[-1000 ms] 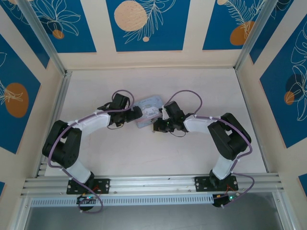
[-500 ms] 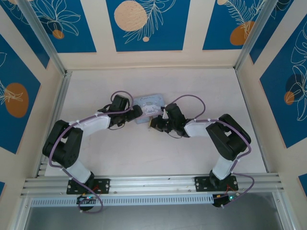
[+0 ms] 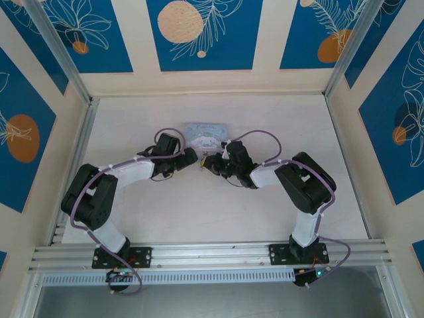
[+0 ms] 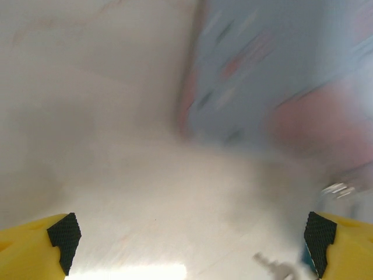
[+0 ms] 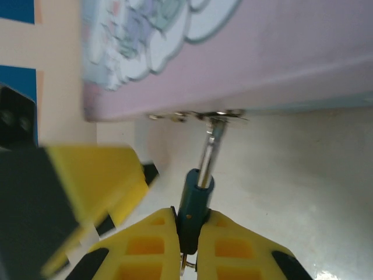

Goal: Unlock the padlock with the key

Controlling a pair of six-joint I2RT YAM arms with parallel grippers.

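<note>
Two grippers meet on the pale bench (image 3: 278,119), on the near side of the pale blue rounded-square tin (image 3: 205,135). The right gripper (image 5: 187,220) has its yellow jaws clamped on the tiny teal-blue padlock (image 5: 195,198), while the left gripper (image 4: 192,236), just to the left, has its jaws spread wide and empty. What looks like the thin grey metal shackle (image 5: 208,149) sticks out of the padlock's far end towards a small ring (image 5: 224,114) at the edge of the tin, whose cartoon drawing has no lettering sharp enough to read.
</note>
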